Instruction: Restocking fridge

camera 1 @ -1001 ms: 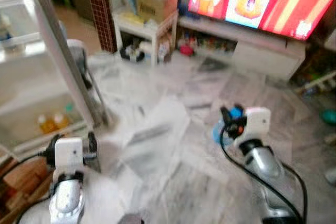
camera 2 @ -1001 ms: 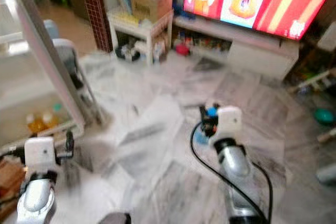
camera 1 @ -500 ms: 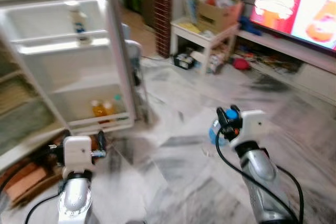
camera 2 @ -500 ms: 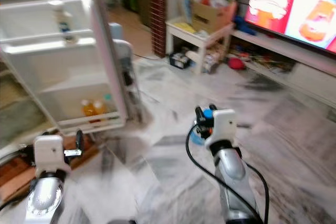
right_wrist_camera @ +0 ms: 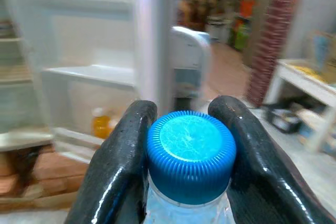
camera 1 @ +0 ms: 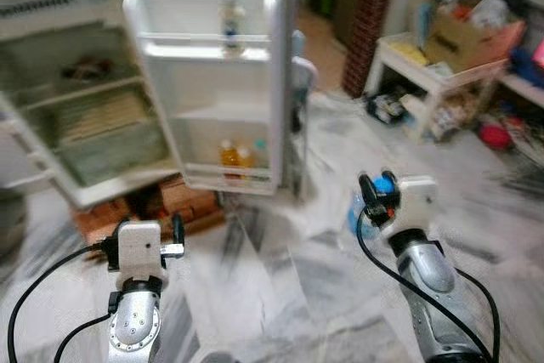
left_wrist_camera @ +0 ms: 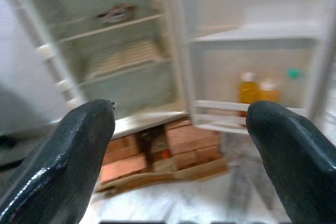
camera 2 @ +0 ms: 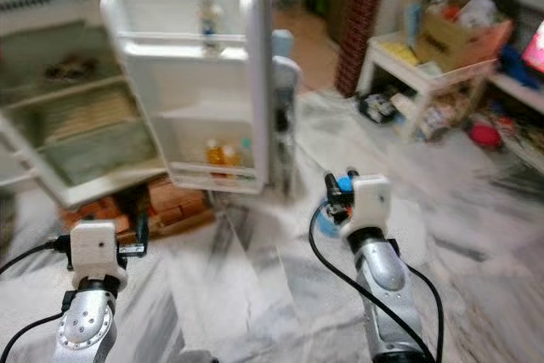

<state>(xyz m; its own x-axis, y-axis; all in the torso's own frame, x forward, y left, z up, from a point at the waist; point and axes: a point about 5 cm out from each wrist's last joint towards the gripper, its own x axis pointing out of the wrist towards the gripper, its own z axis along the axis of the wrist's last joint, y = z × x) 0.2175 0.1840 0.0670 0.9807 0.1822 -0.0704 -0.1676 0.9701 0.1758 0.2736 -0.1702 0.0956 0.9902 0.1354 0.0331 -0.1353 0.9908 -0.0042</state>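
**A:** How far along is the restocking?

**B:** I'd say partway. The fridge is standing open, its door swung wide. Two orange drinks are sitting on the bottom door shelf and a white bottle on the top one.

**A:** And the item being carried?

**B:** The right gripper is squeezing a bottle by the neck, fingers pressing either side of its blue cap. It's hanging over the marble floor, well apart from the door.

**A:** What's the left gripper doing?

**B:** The left gripper is pointing at the fridge with its fingers spread wide, holding nothing.

**A:** So what's left?

**B:** Judging from this, the bottle is not yet shelved. The robot is needing to close the gap and set it in the door or on an inner shelf, which is looking mostly bare.
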